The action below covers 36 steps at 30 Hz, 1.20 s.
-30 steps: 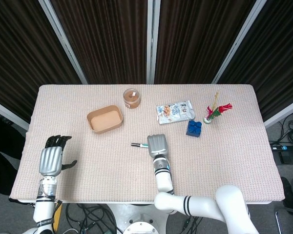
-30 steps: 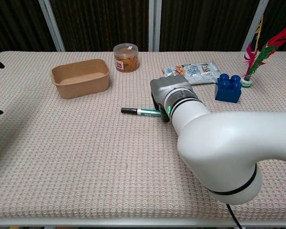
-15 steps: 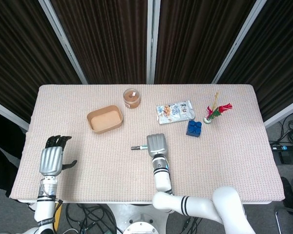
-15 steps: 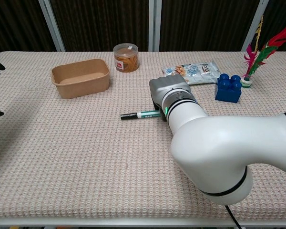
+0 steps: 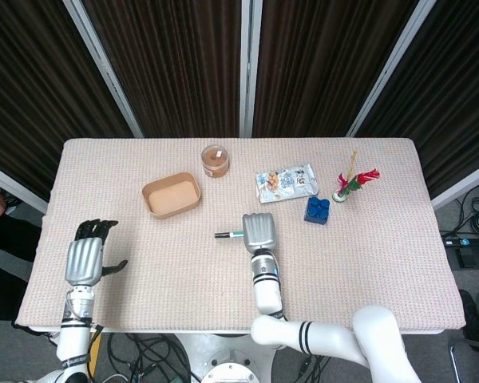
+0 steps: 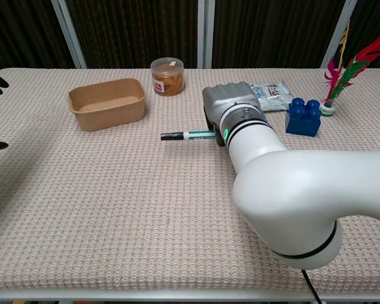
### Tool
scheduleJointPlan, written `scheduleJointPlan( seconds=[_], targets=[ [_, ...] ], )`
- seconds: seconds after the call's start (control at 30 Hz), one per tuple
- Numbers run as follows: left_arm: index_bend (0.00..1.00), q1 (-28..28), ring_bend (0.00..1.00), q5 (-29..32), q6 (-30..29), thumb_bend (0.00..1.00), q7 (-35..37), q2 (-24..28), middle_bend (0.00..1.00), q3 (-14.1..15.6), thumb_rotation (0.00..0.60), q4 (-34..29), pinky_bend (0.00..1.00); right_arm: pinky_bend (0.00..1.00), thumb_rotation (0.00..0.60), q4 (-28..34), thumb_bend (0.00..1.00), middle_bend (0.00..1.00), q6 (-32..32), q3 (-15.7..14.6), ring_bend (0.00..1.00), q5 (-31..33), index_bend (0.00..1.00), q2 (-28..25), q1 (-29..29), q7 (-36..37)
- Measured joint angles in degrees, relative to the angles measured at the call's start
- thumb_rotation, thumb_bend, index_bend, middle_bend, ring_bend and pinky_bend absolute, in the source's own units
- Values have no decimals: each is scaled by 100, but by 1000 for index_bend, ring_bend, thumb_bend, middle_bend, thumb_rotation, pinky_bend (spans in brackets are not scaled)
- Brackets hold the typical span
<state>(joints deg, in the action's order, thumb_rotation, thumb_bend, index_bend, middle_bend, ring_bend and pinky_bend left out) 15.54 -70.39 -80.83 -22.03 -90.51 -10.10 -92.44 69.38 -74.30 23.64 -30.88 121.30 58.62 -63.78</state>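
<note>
Right hand (image 5: 259, 231) grips a green-barrelled marker (image 6: 189, 134) w/ black cap; fingers are under the hand's back shell in both views, so can't tell exactly how they wrap, but the pen juts out to the robot's left from beneath it and rides w/ the hand, so it's held. Change vs. 1 s ago: in the chest view the marker has risen in frame, still near the hand's lower edge, and the hand now covers more of the snack packet (image 5: 286, 183) behind it; in the head view the hand first slid a touch left, then came back right and slightly toward the far edge. Judged: pen is off the cloth or just leaving it, i.e. the pick-up looks done and a carry is in hand. Marker sits about mid-tabletop, a bit nearer the front edge than the paper tray (image 5: 172, 195), which is toward the far-left. Left hand (image 5: 85, 259) hovers at the front-left corner, fingers spread, holding nothing, no real shift. Jar of rubber bands (image 5: 215, 160), blue brick (image 5: 317, 210), feather shuttlecock (image 5: 354, 183) unmoved along the far side.
</note>
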Motion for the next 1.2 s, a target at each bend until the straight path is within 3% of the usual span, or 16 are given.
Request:
scheduleJointPlan(
  seconds=[0.2, 0.5, 0.73, 1.2],
  targets=[
    [232, 215, 136, 61, 78, 0, -273, 10, 224, -209, 600, -194, 183, 766, 600, 403, 304, 616, -445, 238, 649, -264, 671, -192, -110, 181],
    [320, 959, 239, 1, 344, 37, -940, -255, 315, -588, 600, -161, 293, 766, 600, 678, 304, 617, -728, 572, 655, -467, 673, -333, -45, 228],
    [437, 1596, 360, -276, 399, 40, -1289, -783, 433, -852, 600, 356, 413, 766, 600, 780, 304, 618, -824, 696, 655, -564, 673, -289, 228, -13],
    [495, 2194, 412, -171, 139, 85, -2064, -1632, 489, -1053, 600, 1140, 465, 766, 600, 561, 306, 625, -857, 967, 655, -387, 677, -88, 717, -495]
  ],
)
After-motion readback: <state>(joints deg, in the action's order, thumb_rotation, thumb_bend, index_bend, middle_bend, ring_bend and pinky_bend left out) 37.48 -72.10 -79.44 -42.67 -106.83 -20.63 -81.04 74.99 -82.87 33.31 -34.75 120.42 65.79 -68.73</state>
